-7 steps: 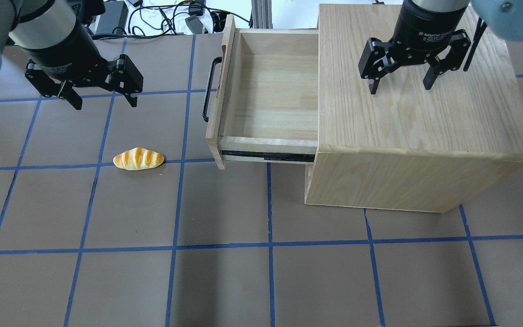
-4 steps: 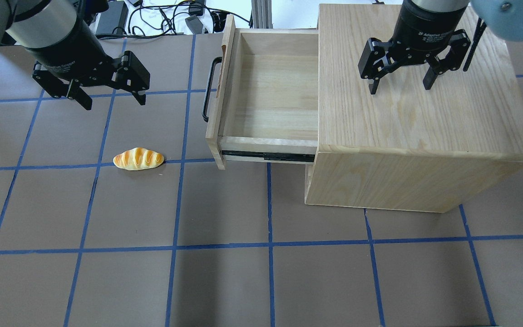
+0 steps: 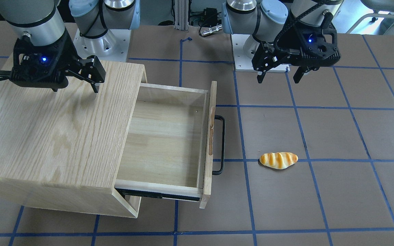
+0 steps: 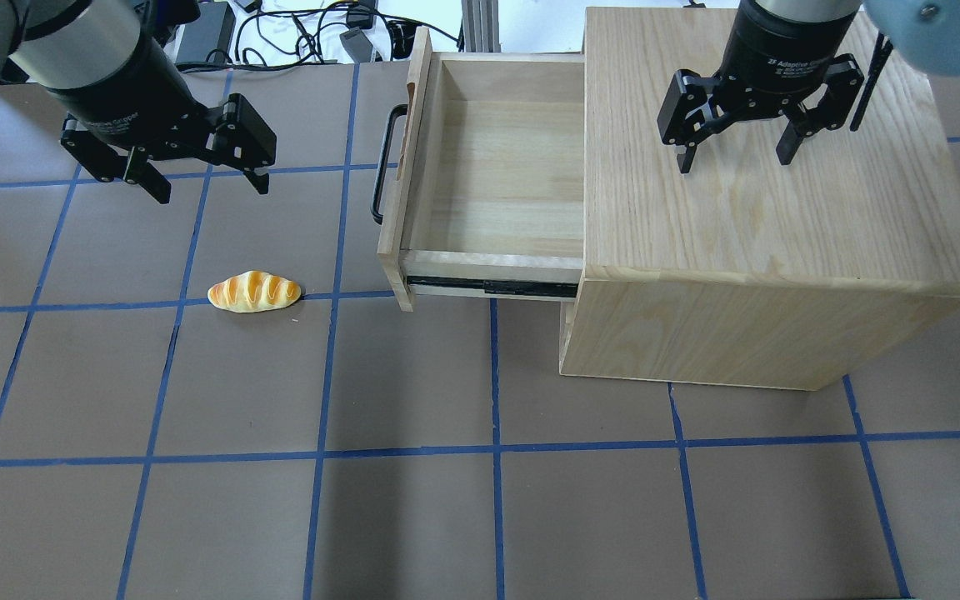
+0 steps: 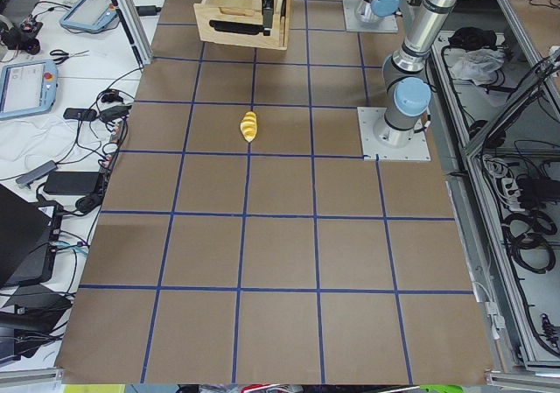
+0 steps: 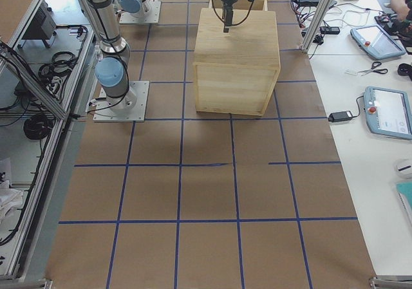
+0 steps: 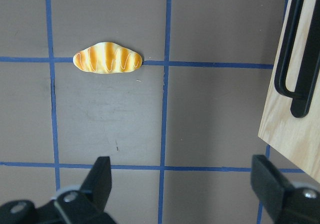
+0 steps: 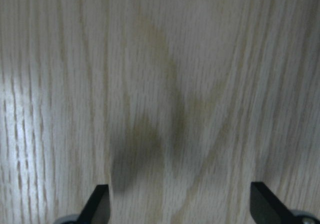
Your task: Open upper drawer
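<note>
The upper drawer [image 4: 497, 167] is pulled far out of the oak cabinet [image 4: 763, 217] and is empty; it also shows in the front view [image 3: 162, 143]. Its black bar handle [image 4: 378, 167] sits on the front panel, which has a slot in the top edge. My left gripper [image 4: 212, 190] is open and empty above the table, left of the handle and apart from it. In the left wrist view the handle [image 7: 300, 59] is at the right edge. My right gripper [image 4: 735, 162] is open and empty just above the cabinet top [image 8: 165, 84].
A toy bread roll [image 4: 254, 292] lies on the brown table, left of the drawer front and below my left gripper; it also shows in the left wrist view [image 7: 107, 59]. Cables and gear lie beyond the table's far edge [image 4: 297, 33].
My left gripper has shifted slightly right, toward the drawer handle, still open. The drawer, the bread roll and the right gripper have not moved.
</note>
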